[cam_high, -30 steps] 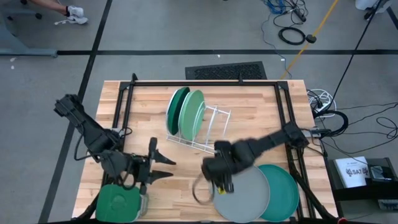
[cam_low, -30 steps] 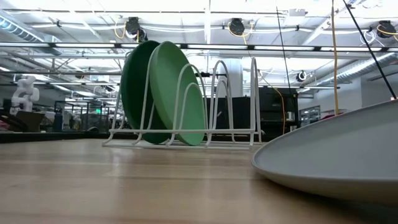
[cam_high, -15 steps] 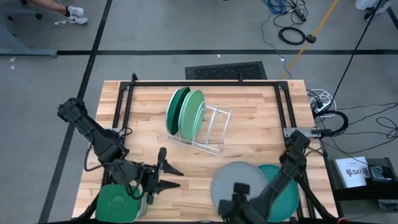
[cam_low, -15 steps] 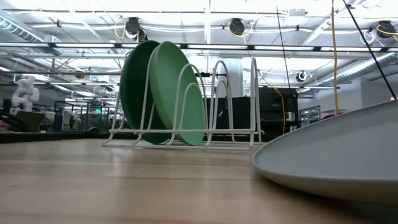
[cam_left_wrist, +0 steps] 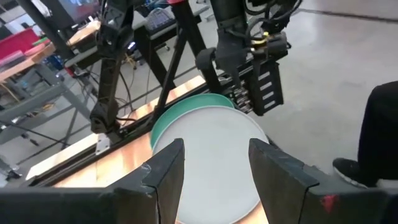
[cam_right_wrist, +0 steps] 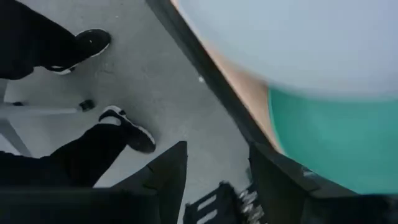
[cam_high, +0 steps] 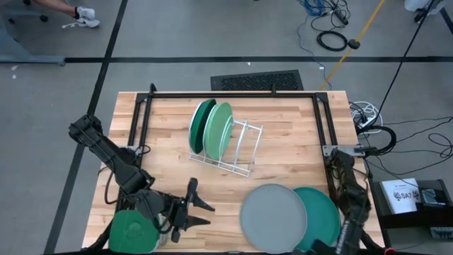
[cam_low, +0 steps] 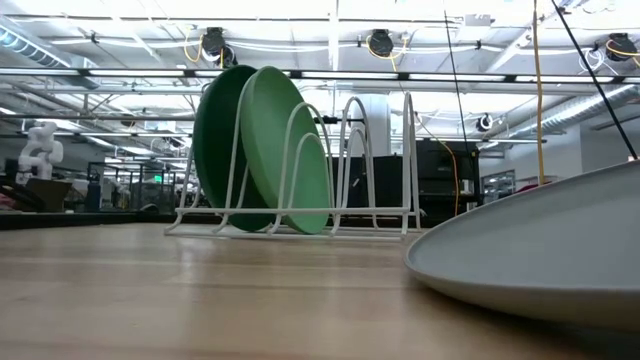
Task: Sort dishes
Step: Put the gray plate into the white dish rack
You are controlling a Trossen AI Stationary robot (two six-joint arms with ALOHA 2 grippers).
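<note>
From above, the dark green plate [cam_high: 200, 126] and the light green plate [cam_high: 220, 129] stand upright side by side in the white rack [cam_high: 241, 152] at upper centre of the wooden surface [cam_high: 283, 134]. The grey plate [cam_high: 273, 218] lies flat at lower right, overlapping the teal plate [cam_high: 324, 216] beside it. A second ago the right arm reached across the grey plate; it has since pulled back to the lower right corner, off the surface edge. The left gripper [cam_high: 202, 212] has moved rightward along the lower left, jaws spread, next to a green square container [cam_high: 132, 231].

The low view shows both green plates in the rack, unchanged, and the grey plate's rim [cam_low: 540, 250] tilted at right.

The left wrist view faces the grey plate [cam_left_wrist: 211, 158] over the teal one, jaws apart and empty.

The right wrist view looks over the floor and a person's shoes [cam_right_wrist: 118, 127], its right gripper [cam_right_wrist: 214, 168] with jaws spread, holding nothing.

Two plates remain unracked; the right arm probably shifts them next.
</note>
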